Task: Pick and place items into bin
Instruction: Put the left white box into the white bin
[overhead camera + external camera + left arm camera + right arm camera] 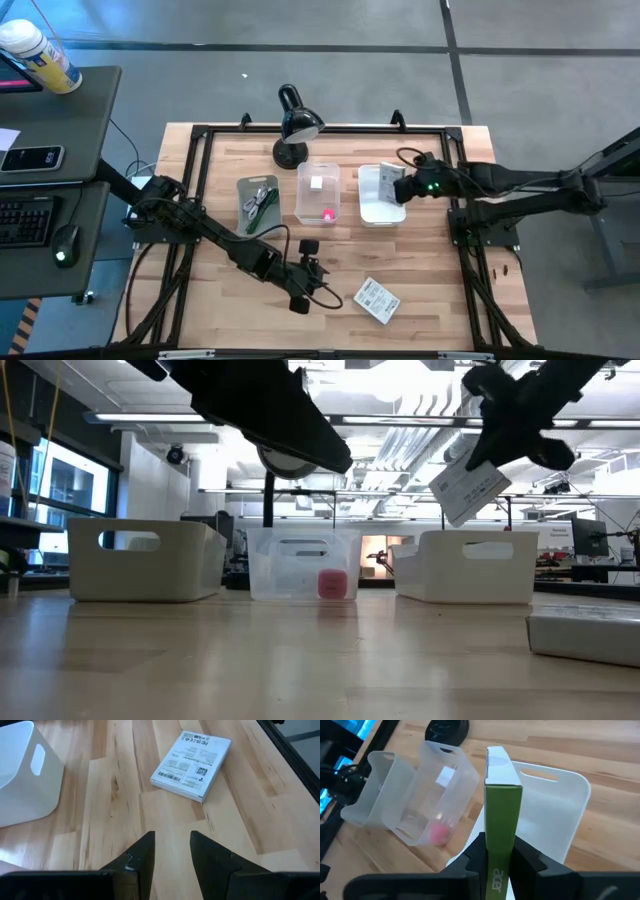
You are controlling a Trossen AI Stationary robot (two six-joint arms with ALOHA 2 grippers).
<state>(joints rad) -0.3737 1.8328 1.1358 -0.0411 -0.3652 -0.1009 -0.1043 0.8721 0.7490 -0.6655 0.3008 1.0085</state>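
The loose packet lies flat on the table's near edge, printed side up, nothing touching it. To the left of it, the left gripper hovers low over bare wood, its fingers parted a narrow way and empty; the packet sits ahead of them in the left wrist view. The risk here: the packet is flat and wider than that gap, so a straight descent could land the tips on its face and push it along the wood, or off the near edge, rather than catch it. The gap would need widening first.

Farther back stand three bins in a row. The grey bin holds cords and a green stick. The clear bin holds a pink cube and a small white block.

At the right, the right gripper clamps a second packet by its green edge, held on end above the white bin. The packet is held tilted and over the opening. Released here, it could strike the rim and tip out onto the table, or lean against the clear bin beside it. A lamp stands behind the bins, clear of both arms.
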